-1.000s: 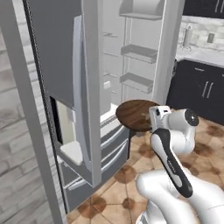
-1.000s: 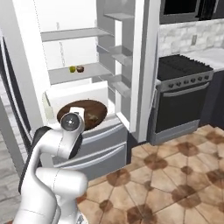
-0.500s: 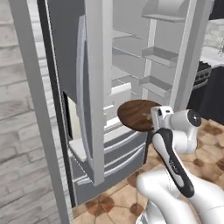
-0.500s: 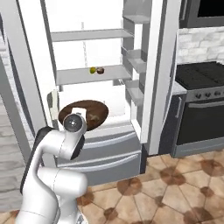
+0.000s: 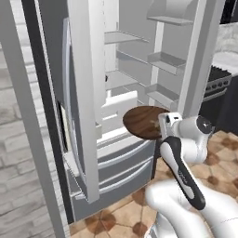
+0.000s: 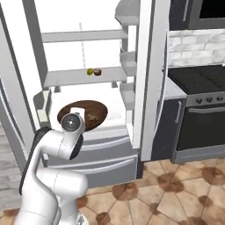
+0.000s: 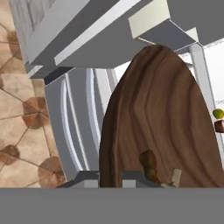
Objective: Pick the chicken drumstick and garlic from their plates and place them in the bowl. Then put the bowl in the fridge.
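My gripper (image 7: 109, 178) is shut on the near rim of the dark wooden bowl (image 7: 162, 109), holding it level in front of the open fridge (image 6: 79, 77). The bowl (image 5: 143, 122) hangs at about the height of the fridge's lower white compartment, just outside it, with the hand (image 5: 168, 123) at its right edge. Inside the bowl lie the reddish-brown chicken drumstick (image 7: 148, 163) and the pale garlic (image 7: 176, 176), both near the gripped rim. The bowl (image 6: 86, 113) also shows just beyond the arm's wrist. The plates are out of view.
The fridge's left door (image 5: 79, 116) stands open close to the bowl's left. Grey drawer fronts (image 5: 121, 160) sit below it. A yellow-green item (image 6: 90, 71) and a brown item (image 6: 98, 72) rest on a shelf. A stove (image 6: 200, 114) stands to the right.
Both base views have shifted, so the base has moved: the fridge now looks closer and more head-on. The bowl stays in the shut gripper, held the same way.
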